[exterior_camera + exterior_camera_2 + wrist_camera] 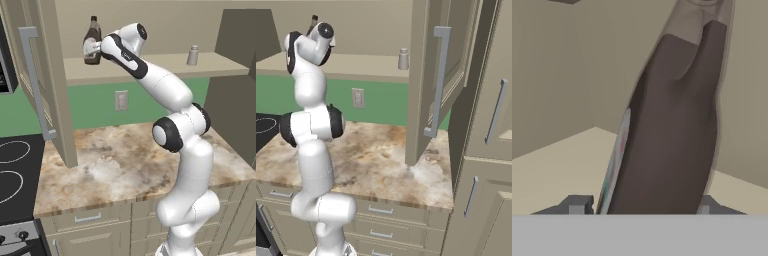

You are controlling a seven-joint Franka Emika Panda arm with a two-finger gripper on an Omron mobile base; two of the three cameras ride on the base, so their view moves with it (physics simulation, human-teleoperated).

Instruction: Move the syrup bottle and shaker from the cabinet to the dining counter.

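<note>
Standing before this kitchen corner, I see beige walls and a green backsplash [95, 102] with a pale outlet plate [121, 100] set in it. Below runs a worktop [115, 165] of tan marbled stone over drawer fronts, with a black stovetop [17, 170] at its left end. Up above, the cabinet [42, 75] hangs with both panelled doors swung open, one door [433, 75] showing its long silver bar handle, and its plain beige shelf [165, 67] is bare between the two things on it.

The white arm [185, 150] rises from in front of the worktop and reaches up to the left part of that shelf. There the syrup bottle [92, 41] stands at the shelf's left end, upright or nearly so. The gripper [639, 206] is partly open, one fingertip [577, 205] on each side of the bottle's dark body; I cannot tell whether the pads actually press it.

The shaker [193, 55] sits well apart, toward the shelf's right end, upright near the front edge.
</note>
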